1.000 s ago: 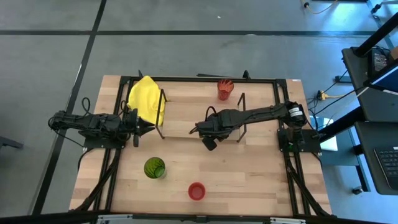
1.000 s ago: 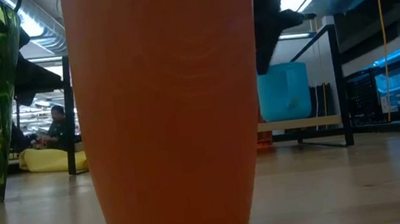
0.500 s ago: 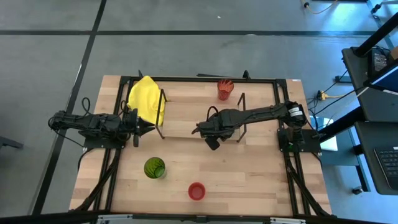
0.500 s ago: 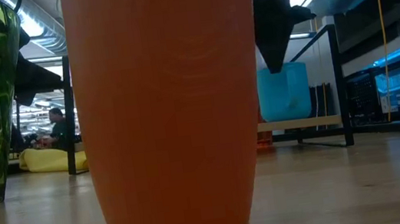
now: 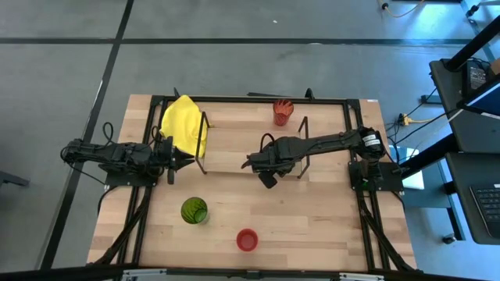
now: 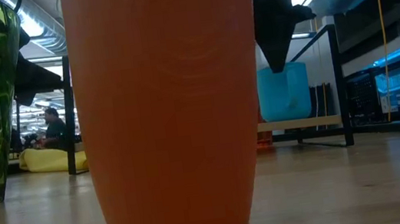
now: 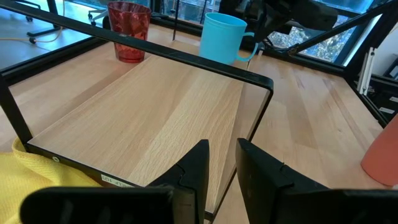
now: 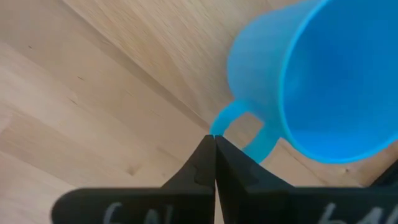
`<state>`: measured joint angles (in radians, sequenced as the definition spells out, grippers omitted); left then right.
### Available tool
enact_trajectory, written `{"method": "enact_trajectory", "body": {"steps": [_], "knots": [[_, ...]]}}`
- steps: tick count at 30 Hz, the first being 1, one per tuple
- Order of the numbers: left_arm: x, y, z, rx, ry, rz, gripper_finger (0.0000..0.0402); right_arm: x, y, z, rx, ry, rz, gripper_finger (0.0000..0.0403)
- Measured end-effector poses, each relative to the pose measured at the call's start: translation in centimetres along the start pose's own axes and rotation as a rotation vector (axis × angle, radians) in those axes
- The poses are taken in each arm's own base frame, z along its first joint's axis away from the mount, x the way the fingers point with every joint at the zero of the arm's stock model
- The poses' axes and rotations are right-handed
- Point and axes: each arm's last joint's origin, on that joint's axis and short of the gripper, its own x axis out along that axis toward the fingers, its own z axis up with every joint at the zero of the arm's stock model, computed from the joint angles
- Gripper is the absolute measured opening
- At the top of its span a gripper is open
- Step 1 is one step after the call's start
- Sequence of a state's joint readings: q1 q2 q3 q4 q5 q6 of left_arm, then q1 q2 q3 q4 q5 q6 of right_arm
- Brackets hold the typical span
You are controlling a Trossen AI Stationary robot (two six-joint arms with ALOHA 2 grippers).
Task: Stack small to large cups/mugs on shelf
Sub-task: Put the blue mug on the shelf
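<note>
The light blue mug (image 8: 311, 74) stands upright on the shelf (image 5: 234, 140), near its right wire frame. In the low view the mug (image 6: 284, 93) shows behind the short red cup (image 6: 172, 108). My right gripper (image 8: 214, 138) is shut and points down just above the mug's handle. The orange-red tumbler (image 5: 282, 112) stands at the shelf's far edge. The green tumbler (image 5: 194, 211) and the red cup (image 5: 247, 240) stand on the table near its front. My left gripper (image 7: 222, 158) waits at the shelf's left end, slightly open and holding nothing. My right gripper's shut fingertips come from above and stand right at the top of the mug's handle (image 8: 231, 118), beside the rim. I cannot tell whether they touch it. The mug rests on the shelf board.
A yellow cloth (image 5: 183, 125) lies at the shelf's left end, beside my left gripper. Black wire frames (image 5: 303, 144) rise at both ends of the shelf. Bare tabletop lies between the shelf and the two front cups. A person sits in the room beyond (image 6: 53, 125).
My right gripper has shifted slightly sideways, and its shut fingertips have stayed at about the same height. It has kept still for the last half second. The cups have not moved.
</note>
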<state>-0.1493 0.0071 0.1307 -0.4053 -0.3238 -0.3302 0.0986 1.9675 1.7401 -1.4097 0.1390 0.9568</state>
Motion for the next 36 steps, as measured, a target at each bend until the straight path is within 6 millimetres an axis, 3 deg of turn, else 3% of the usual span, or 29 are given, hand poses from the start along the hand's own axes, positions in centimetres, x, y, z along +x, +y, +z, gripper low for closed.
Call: {"method": "enact_trajectory", "body": {"steps": [36], "knots": [[0.01, 0.0, -0.01, 0.0, 0.001, 0.0, 0.0075, 0.0, -0.15, -0.07, -0.021, 0.002, -0.019, 0.0002]]}}
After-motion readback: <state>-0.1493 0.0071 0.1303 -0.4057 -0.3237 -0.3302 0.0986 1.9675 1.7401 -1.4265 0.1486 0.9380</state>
